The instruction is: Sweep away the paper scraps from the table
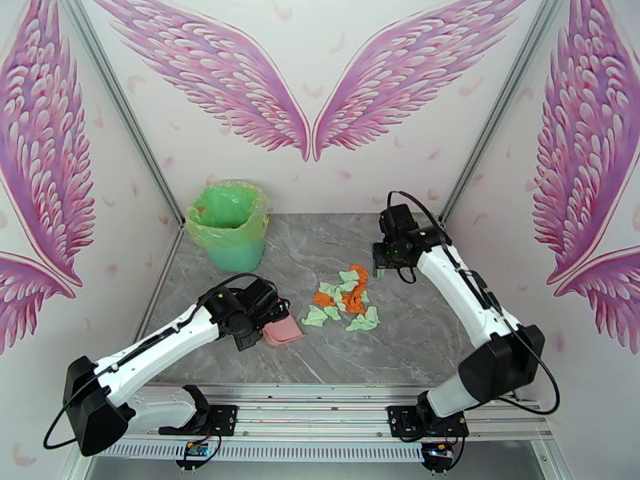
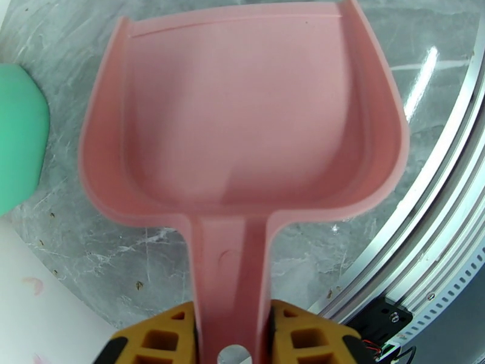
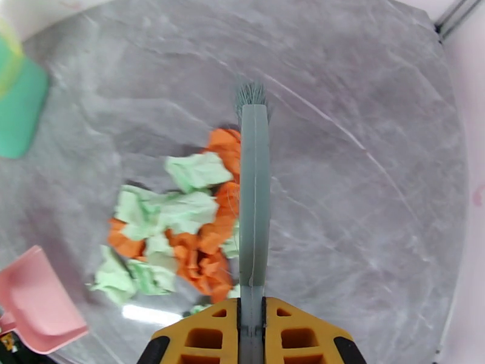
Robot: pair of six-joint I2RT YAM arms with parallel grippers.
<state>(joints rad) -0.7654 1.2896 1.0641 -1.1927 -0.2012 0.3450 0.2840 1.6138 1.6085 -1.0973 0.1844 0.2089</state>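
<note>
The paper scraps, crumpled pale green and orange bits, lie in a loose pile mid-table. My left gripper is shut on the handle of a pink dustpan, which rests left of the pile with a small gap. In the left wrist view the empty dustpan has its handle clamped by the gripper. My right gripper, just right of and behind the pile, is shut on a grey-green brush. The brush hangs over the right side of the scraps, bristles pointing away from the gripper.
A green bin with a pale green liner stands at the back left corner, behind the dustpan. A metal rail runs along the near table edge. Winged wall panels close in the back and sides. Bare marble lies right of the pile.
</note>
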